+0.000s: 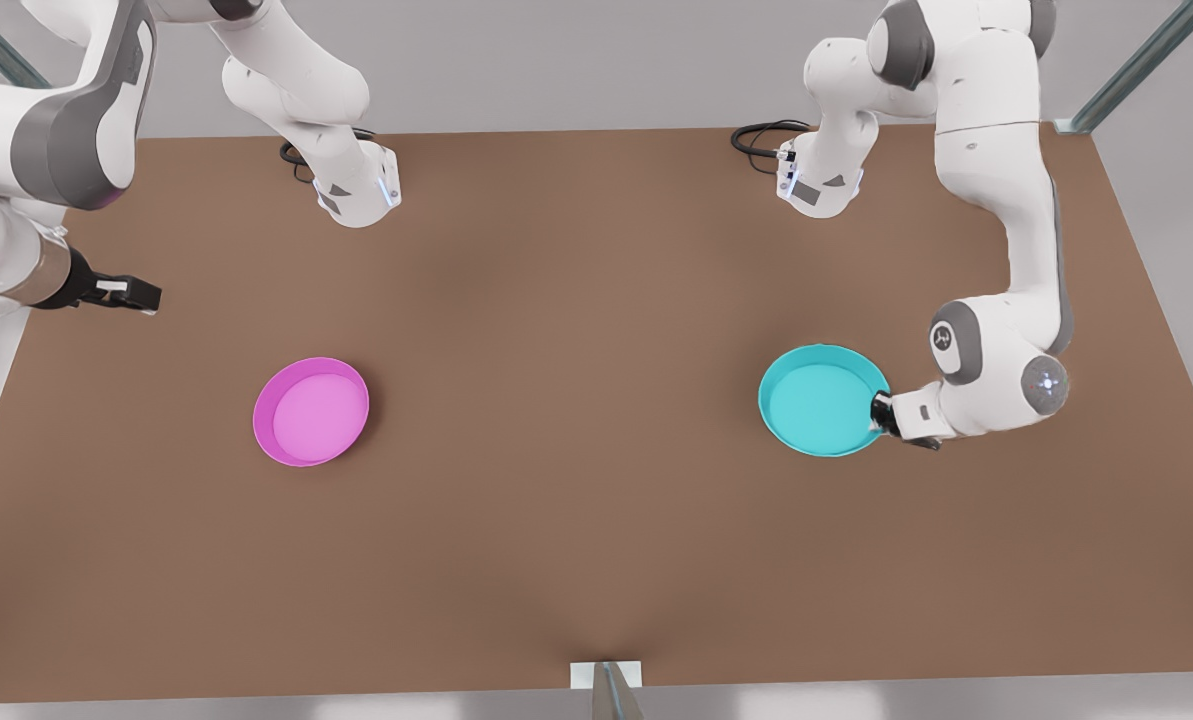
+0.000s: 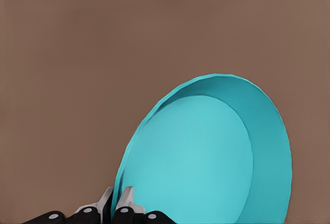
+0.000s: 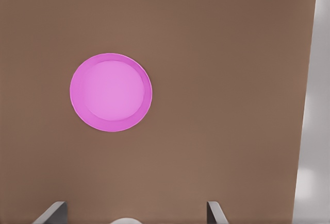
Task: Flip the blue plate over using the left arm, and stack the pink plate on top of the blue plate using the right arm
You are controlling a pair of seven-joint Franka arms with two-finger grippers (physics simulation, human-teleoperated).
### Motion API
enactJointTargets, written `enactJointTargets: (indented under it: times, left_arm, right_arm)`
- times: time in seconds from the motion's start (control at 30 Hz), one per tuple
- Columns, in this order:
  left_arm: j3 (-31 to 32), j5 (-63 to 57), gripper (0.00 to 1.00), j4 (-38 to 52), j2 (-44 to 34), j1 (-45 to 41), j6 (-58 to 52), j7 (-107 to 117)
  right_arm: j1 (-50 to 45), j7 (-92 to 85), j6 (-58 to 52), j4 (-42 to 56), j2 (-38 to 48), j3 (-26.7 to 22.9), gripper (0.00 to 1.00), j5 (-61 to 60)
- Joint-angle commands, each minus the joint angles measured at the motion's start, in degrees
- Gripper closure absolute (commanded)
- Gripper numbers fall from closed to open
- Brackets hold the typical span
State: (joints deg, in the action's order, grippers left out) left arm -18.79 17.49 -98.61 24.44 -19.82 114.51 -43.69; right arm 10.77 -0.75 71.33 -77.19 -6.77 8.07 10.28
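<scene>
Rim of the stiff, light blue plate [image 1: 818, 400] is clamped by the left gripper [image 1: 882, 411]; right gripper [image 1: 136, 293] is held apart, waiting.

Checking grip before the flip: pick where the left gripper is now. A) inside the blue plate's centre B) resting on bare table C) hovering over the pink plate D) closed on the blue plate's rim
D: the left gripper pinches the rim of the blue plate between its fingers.

A simulated robot lab: a bare brown tabletop [image 1: 576, 520] carries two white arms bolted at its far edge, with plain grey walls and metal frame struts [image 1: 1141, 62] around it.
</scene>
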Motion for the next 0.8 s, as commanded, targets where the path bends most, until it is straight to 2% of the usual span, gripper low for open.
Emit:
enactJointTargets:
  times: [0.0,0.1,0.17,0.2,0.23,0.3,0.37,0.43,0.47,0.57,0.7,0.77]
  left_arm:
    - [-0.02,-7.38,0.79,5.27,0.79,-2.94,-12.03,38.76]
    - [-0.02,-14.33,0.79,23.55,8.34,-7.34,-23.8,44.47]
    - [-0.1,-16.26,0.79,26.27,9.4,-11.29,-24.6,51.76]
    - [-1.5,-16.35,0.79,31.1,11.94,-13.83,-24.51,56.42]
    - [-9.32,-16.17,0.79,33.92,14.23,-20.16,-23.63,60.38]
    - [-14.69,-16.26,0.79,34.36,16.78,-26.58,-18.97,66.97]
    - [-25.48,-16.35,0.79,34.1,19.59,-37.11,-16.16,67.94]
    - [-32.09,-16.53,0.79,34.01,23.28,-44.69,-13.08,71.28]
    - [-33.86,-16.96,0.79,33.92,24.17,-46.45,-12.73,71.28]
    - [-34.12,-28.91,0.79,34.36,28.82,-51.02,-10.18,80.25]
    - [-42.81,-34.54,0.79,36.74,37.96,-59.54,-10.88,88.68]
    - [-42.82,-42.45,0.79,35.86,38.93,-62.45,-10.88,99.57]
  right_arm:
    - [0.04,-0.13,0.12,0.02,-0.08,0.02,0.0,0.0]
    - [0.04,-0.13,0.39,0.02,-0.17,0.02,0.0,0.0]
    - [0.04,-0.04,0.39,0.02,-0.17,0.02,0.0,0.0]
    - [0.04,-0.04,0.39,0.02,-0.17,0.02,0.0,0.0]
    - [0.04,-0.04,0.39,0.02,-0.17,0.02,0.0,0.0]
    - [0.22,-0.04,0.39,-0.07,-0.17,0.02,0.0,0.0]
    - [0.22,-0.13,0.39,-0.07,-0.26,-0.07,0.0,0.0]
    - [0.22,-0.21,0.3,-0.07,-0.43,-0.68,0.0,-0.09]
    - [0.39,-0.21,0.3,0.02,-0.52,-0.77,0.0,-0.09]
    - [0.48,-0.3,0.3,-0.07,-0.61,-1.3,0.0,-0.09]
    - [0.39,-0.56,0.3,0.02,-0.78,-1.3,0.0,-0.09]
    - [0.48,-0.65,0.39,0.02,-0.87,-1.39,0.0,-0.09]
